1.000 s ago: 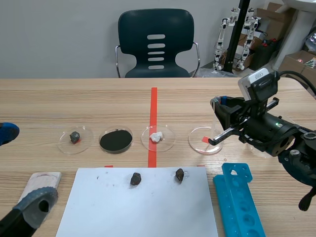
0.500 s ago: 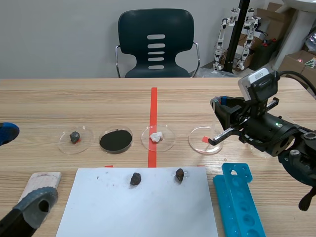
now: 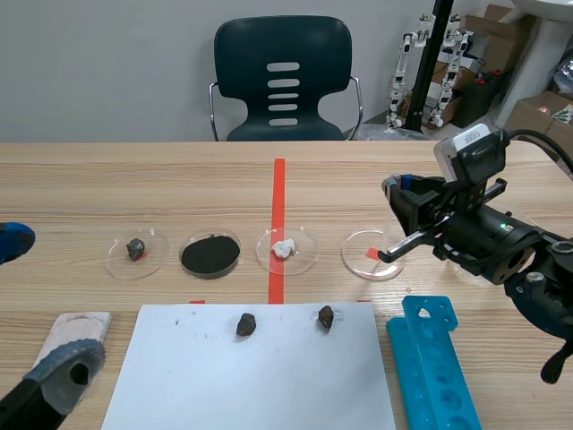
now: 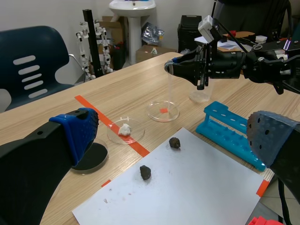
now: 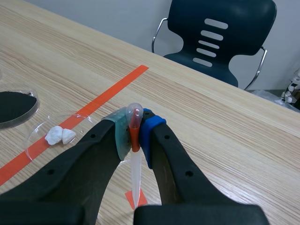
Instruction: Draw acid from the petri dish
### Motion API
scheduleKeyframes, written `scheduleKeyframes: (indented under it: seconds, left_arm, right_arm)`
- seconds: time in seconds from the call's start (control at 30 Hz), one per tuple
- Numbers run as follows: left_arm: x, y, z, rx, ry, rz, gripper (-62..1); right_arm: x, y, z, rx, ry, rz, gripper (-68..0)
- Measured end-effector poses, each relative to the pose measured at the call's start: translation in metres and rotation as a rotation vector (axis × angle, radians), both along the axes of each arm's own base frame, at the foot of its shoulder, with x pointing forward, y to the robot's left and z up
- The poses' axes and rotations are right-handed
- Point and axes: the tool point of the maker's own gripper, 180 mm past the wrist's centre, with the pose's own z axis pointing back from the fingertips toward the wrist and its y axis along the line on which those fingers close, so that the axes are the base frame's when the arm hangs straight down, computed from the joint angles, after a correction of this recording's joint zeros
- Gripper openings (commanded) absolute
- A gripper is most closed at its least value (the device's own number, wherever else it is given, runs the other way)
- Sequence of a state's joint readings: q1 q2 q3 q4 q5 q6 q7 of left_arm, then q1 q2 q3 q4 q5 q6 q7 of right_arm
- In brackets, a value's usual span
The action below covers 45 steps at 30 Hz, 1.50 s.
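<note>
My right pincer stays clamped on the clear plastic pipette, unmoved above the clear petri dish at centre-right. Probably nothing drawn yet.

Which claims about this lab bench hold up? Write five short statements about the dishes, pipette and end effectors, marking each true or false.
1. The right end effector is shut on a pipette. True.
2. The pipette hangs over the dish of black powder. False: it hangs over the clear dish with the red mark.
3. Two dark stones lie on the white sheet. True.
4. The left end effector grips a stone. False: it is open and empty.
5. The blue rack lies beside the left arm. False: the blue rack lies by the right arm.
</note>
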<state>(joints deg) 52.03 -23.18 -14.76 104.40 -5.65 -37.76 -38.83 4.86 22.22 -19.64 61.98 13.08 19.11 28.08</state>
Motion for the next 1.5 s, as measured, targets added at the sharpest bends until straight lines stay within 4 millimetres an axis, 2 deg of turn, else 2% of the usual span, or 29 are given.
scheduleKeyframes:
  seconds: [1.5]
  left_arm:
    - [0.0000, 0.0000, 0.0000, 0.000, 0.000, 0.000, 1.4]
  right_arm:
    - [-0.0050, 0.0002, -0.0032, 0.011, 0.005, 0.000, -60.7]
